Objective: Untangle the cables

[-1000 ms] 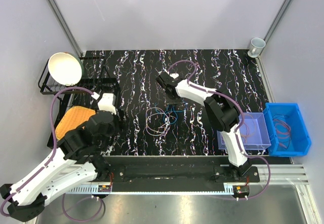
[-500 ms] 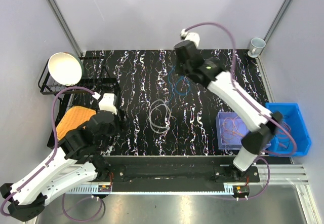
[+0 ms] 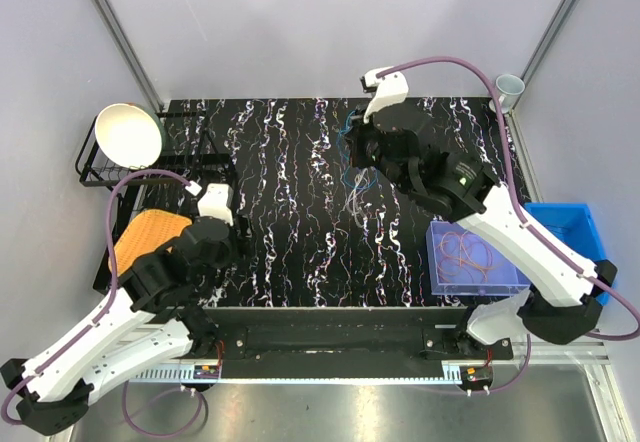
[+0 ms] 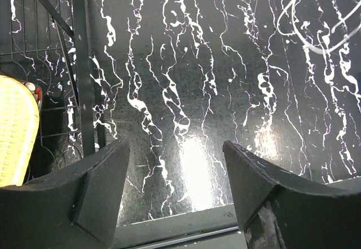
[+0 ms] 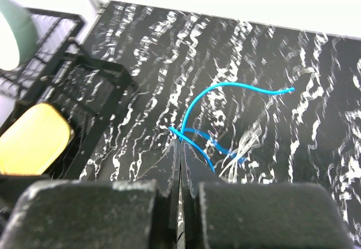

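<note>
My right gripper is shut on a blue cable that curls up and away from its tips. In the top view this gripper is raised over the back middle of the table, with the blue cable hanging under it. Pale, blurred cables trail below the blue one; they show faintly in the right wrist view too. My left gripper stands open over bare table near the front left, holding nothing. A pale cable loop shows far off at the top right of its view.
A clear box with orange cables stands at the right front, and a blue bin lies beyond it. A wire rack with a white bowl and a yellow pad fills the left side. A cup stands at the back right.
My right arm rose from the table's middle and swung back and right with the blue cable. The pale loops left their spot on the table and followed it. The left arm stayed still.
</note>
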